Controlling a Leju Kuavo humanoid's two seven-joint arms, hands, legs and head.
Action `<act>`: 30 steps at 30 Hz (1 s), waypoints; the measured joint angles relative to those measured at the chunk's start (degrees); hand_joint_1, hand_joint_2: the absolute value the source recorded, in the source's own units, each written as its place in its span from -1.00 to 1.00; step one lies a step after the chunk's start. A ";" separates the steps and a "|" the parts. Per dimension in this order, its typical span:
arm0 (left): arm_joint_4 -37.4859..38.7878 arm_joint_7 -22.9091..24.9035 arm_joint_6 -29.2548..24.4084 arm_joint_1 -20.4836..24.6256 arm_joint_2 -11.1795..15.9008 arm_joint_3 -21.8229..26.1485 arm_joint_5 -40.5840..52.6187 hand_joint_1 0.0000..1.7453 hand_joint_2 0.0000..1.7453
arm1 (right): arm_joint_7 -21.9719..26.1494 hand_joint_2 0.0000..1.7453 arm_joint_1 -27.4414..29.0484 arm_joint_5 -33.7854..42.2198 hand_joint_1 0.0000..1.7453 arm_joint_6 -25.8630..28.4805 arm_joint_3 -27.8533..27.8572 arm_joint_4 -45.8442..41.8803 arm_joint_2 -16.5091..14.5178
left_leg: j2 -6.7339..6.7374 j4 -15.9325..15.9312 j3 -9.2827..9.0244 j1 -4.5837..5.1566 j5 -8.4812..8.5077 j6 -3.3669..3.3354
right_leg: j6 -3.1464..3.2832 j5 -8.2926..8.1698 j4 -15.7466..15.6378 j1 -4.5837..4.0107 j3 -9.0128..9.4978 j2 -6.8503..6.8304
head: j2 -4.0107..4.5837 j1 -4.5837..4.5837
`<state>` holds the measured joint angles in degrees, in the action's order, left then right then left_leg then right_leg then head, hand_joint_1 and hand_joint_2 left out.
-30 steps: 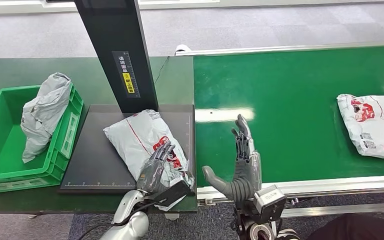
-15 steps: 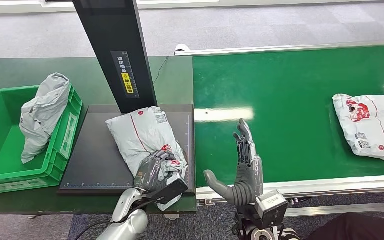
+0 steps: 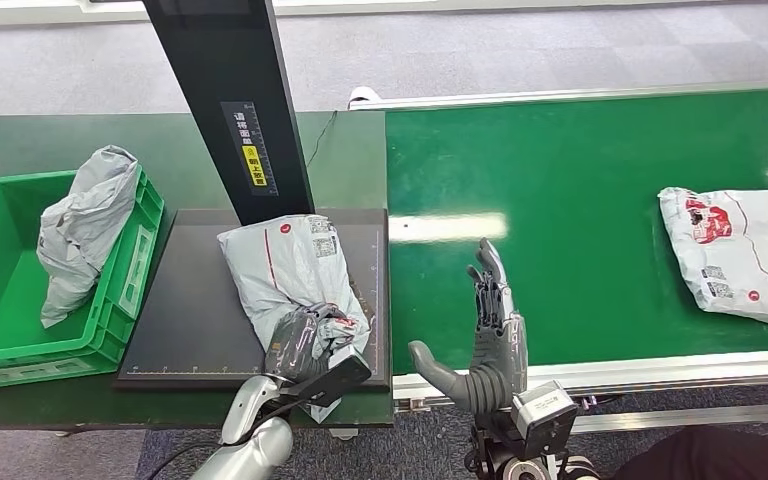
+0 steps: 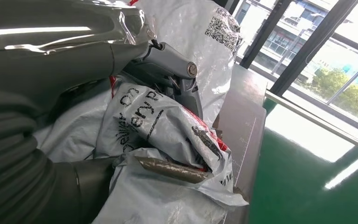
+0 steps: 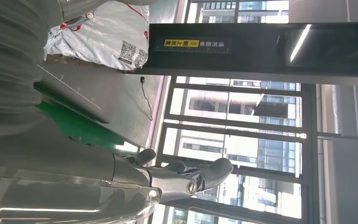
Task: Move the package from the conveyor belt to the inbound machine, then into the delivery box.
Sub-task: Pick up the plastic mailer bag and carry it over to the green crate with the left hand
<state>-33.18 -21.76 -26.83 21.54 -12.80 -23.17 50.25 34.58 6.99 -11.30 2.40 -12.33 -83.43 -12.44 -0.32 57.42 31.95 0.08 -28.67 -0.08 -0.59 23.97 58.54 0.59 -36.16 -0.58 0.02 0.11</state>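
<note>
Nearest, the left hand (image 3: 305, 343) grips the near end of the grey package (image 3: 295, 275), its fingers (image 4: 177, 74) curled into crumpled plastic, which bunches up around them in the left wrist view. That package lies on the dark platform of the inbound machine (image 3: 200, 320), stretching from the hand toward the base of the machine's black column (image 3: 230, 100), with its printed labels facing up at the far end. Just to the right, the right hand (image 3: 485, 335) is raised upright over the near edge of the green conveyor belt (image 3: 580, 200), fingers straight and apart, thumb out to the side, holding nothing. To the left of the platform sits the green delivery box (image 3: 0, 355), with a crumpled grey bag (image 3: 85, 225) leaning against its right wall. Farther along the belt, at the right edge, a second white package (image 3: 735, 250) with red print lies flat.
</note>
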 joint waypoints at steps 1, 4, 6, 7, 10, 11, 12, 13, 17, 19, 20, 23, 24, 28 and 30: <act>-0.05 -0.01 0.00 -0.02 0.01 0.00 0.00 1.00 1.00 | 0.00 1.00 0.00 0.00 -1.00 0.00 0.00 0.00 0.00 | 0.00 0.00 0.01 0.00 0.00 0.00 | 0.00 0.00 0.00 0.00 -0.01 0.00 | 0.00 0.00; -0.15 -0.01 0.01 -0.09 0.02 0.00 0.00 1.00 1.00 | 0.00 1.00 0.00 0.00 -1.00 0.00 0.00 0.00 0.00 | 0.00 0.00 0.02 0.00 0.00 0.00 | 0.00 0.00 0.00 0.00 -0.02 0.00 | -0.01 0.00; -0.29 -0.37 -0.38 -0.18 0.02 0.02 -0.26 1.00 1.00 | 0.00 1.00 0.00 -0.01 -1.00 0.02 0.00 0.00 0.00 | 0.00 0.00 0.02 0.00 0.00 0.00 | 0.00 0.00 0.00 0.00 -0.02 0.00 | -0.01 0.00; -0.47 -0.79 -0.82 -0.30 0.04 0.04 -0.58 1.00 1.00 | 0.00 1.00 0.00 -0.01 -1.00 0.05 0.01 0.00 0.00 | 0.01 0.00 0.03 0.00 0.00 0.00 | 0.00 0.00 0.00 0.00 -0.03 0.00 | -0.01 0.00; -2.22 -2.84 -3.32 -1.46 0.19 0.44 -2.44 1.00 1.00 | -0.01 1.00 0.01 -0.11 -1.00 0.32 0.05 0.00 0.00 | 0.03 0.01 0.07 0.00 0.00 0.00 | 0.00 0.00 0.00 0.00 -0.10 0.01 | -0.01 0.00; -3.44 -3.58 -4.48 -2.11 0.26 0.69 -3.28 1.00 1.00 | -0.02 1.00 0.02 -0.16 -1.00 0.46 0.07 0.00 0.00 | 0.04 0.01 0.09 0.00 0.00 0.00 | 0.00 0.00 0.00 0.00 -0.14 0.02 | -0.01 0.00; -4.72 -4.22 -5.55 -2.89 0.35 0.95 -4.06 1.00 1.00 | -0.03 1.00 0.02 -0.19 -1.00 0.60 0.08 0.00 0.00 | 0.04 0.01 0.12 0.00 0.00 0.00 | 0.00 0.00 0.01 0.00 -0.18 0.02 | -0.01 0.00; -6.68 -4.97 -6.84 -3.79 0.51 1.21 -5.12 1.00 1.00 | -0.04 1.00 0.02 -0.21 -1.00 0.72 0.08 0.00 0.00 | 0.04 0.01 0.15 0.00 0.00 0.00 | 0.00 0.00 0.01 0.00 -0.21 0.02 | -0.01 0.00; -20.92 -10.78 -11.99 -9.17 1.70 2.46 -10.86 1.00 1.00 | -0.07 1.00 -0.01 0.02 -1.00 1.14 0.16 0.10 0.00 | 0.06 0.01 0.32 -0.01 -0.01 0.01 | 0.00 0.00 0.02 -0.01 -0.39 0.03 | 0.00 0.00; -29.24 -14.77 -12.91 -12.36 2.16 3.95 -12.80 1.00 1.00 | 0.03 1.00 -0.03 0.35 -1.00 1.42 0.23 0.29 0.02 | 0.06 0.01 0.41 -0.01 -0.01 0.02 | 0.00 0.00 0.02 -0.02 -0.50 0.03 | -0.01 0.00; -33.57 -16.28 -13.05 -13.93 2.29 4.82 -13.52 1.00 1.00 | 0.11 1.00 -0.03 0.48 -1.00 1.57 0.27 0.42 0.03 | 0.06 0.01 0.45 -0.01 -0.01 0.02 | 0.00 0.00 0.02 -0.02 -0.55 0.03 | -0.01 0.00; -45.82 -17.97 -13.20 -17.80 2.43 7.07 -14.40 1.00 1.00 | 0.26 1.00 -0.06 0.59 -1.00 1.84 0.39 0.67 0.04 | 0.05 0.01 0.54 -0.01 -0.01 0.01 | 0.00 0.00 0.02 -0.02 -0.64 0.03 | -0.01 0.00; -49.79 -18.07 -13.21 -18.70 2.32 7.65 -14.46 1.00 1.00 | 0.27 1.00 -0.08 0.59 -1.00 1.85 0.43 0.71 0.03 | 0.05 0.01 0.56 -0.01 0.00 0.01 | 0.00 0.00 0.02 -0.02 -0.65 0.03 | 0.00 0.01; -65.23 -18.23 -13.21 -21.52 1.48 9.14 -14.36 1.00 1.00 | 0.30 1.00 -0.35 0.59 -1.00 1.88 0.62 1.02 0.01 | 0.07 0.01 0.60 0.00 -0.01 0.01 | 0.00 0.00 0.02 -0.01 -0.65 0.03 | 0.00 0.01; -70.33 -18.25 -13.20 -22.66 1.20 9.40 -14.28 1.00 1.00 | 0.32 1.00 -0.47 0.58 -1.00 1.88 0.77 1.14 -0.02 | 0.08 0.01 0.60 0.00 -0.02 0.00 | 0.00 0.00 0.01 -0.01 -0.66 0.04 | -0.01 0.00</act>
<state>-103.52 -40.01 -40.03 -1.12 -11.60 -13.76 35.97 34.90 6.52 -10.72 4.28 -11.56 -82.29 -12.45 -0.24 57.43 32.55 0.08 -28.69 -0.08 -0.59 23.97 58.55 0.59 -36.82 -0.54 0.01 0.11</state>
